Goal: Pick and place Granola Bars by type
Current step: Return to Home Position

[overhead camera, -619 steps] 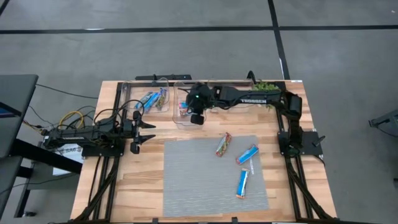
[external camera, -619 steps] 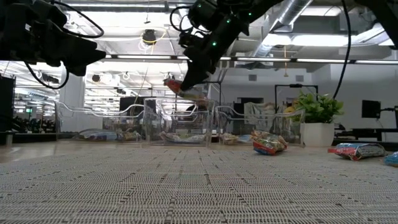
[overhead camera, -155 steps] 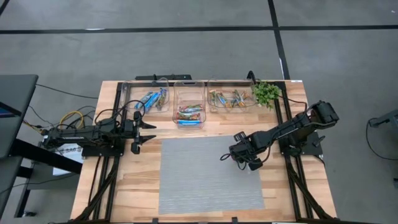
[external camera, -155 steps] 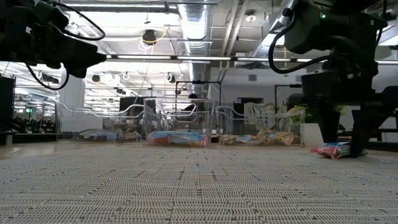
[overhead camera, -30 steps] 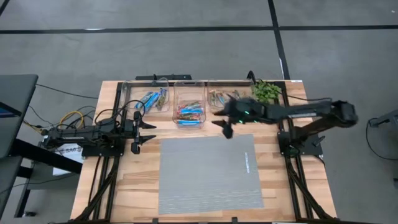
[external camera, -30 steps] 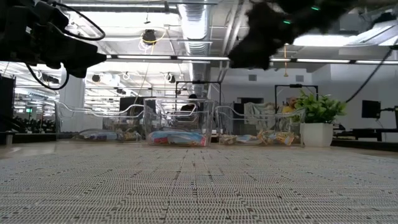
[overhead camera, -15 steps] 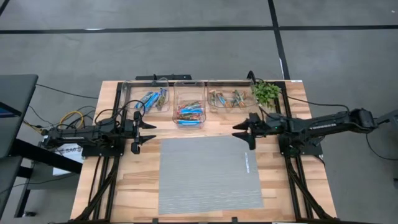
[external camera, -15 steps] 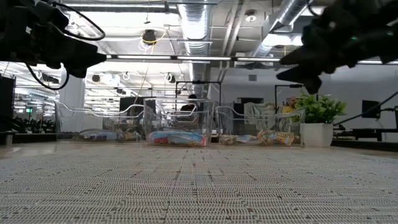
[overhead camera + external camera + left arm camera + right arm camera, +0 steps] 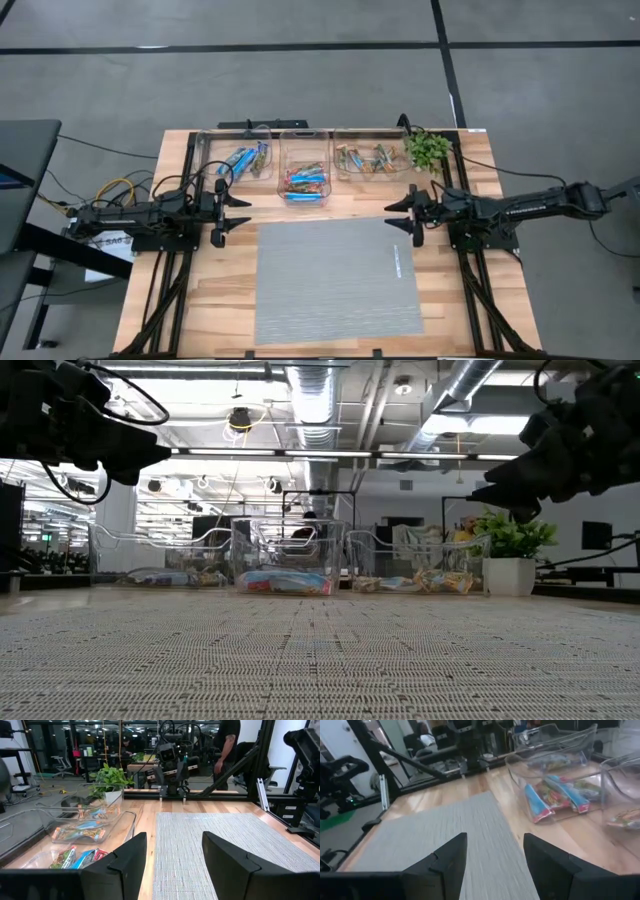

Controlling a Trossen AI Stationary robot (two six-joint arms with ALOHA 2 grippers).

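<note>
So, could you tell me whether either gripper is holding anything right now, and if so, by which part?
Nothing is held: the left gripper and the right gripper both have open jaws with nothing between them.

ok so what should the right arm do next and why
Probably draw the right gripper back to rest, mirroring the left gripper: it's open and empty, and every bar in view lies in the bins, none on the mat.

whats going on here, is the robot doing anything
Nothing is being handled right now. The granola bars lie in three clear bins along the far edge of the table, grouped by type. The right gripper hangs open and empty by the right side of the grey mat; the left gripper waits open on the left.
</note>
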